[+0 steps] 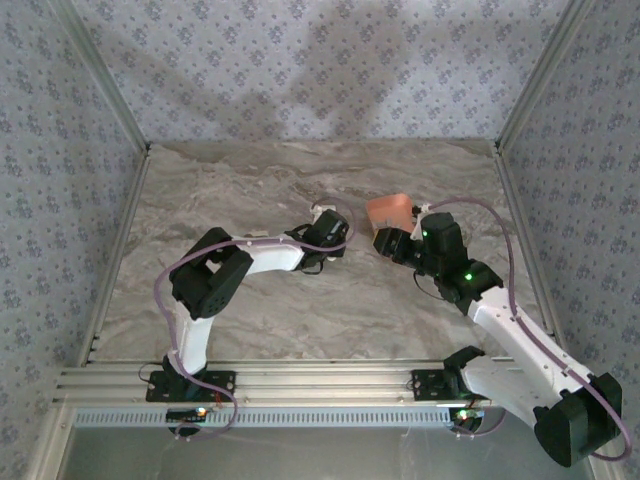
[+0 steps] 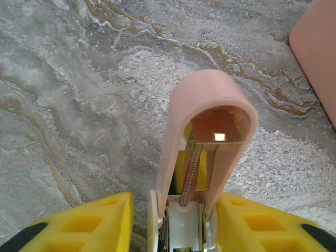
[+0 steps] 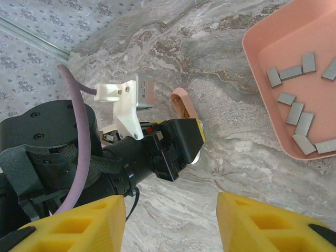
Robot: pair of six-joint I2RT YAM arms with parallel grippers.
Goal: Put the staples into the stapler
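While the tray [image 3: 268, 52] holds grey staples [image 3: 294, 113], the left tool [image 2: 181, 220] clamps the stapler [image 2: 210, 100], which points to 12 o'clock in the left wrist view; the right tool [image 3: 170, 220] is spread apart.

Loads of open counter [image 1: 250, 190] at the far end and down the left, so a hand can pass freely there. The middle's cramped: the left hand [image 1: 332, 232], clamped on the stapler [image 2: 210, 105], sits just beside the salmon tray [image 3: 252, 58]. The right hand [image 3: 170, 220] hovers near that gap. Wallpapered walls [image 1: 320, 60] box in three sides.
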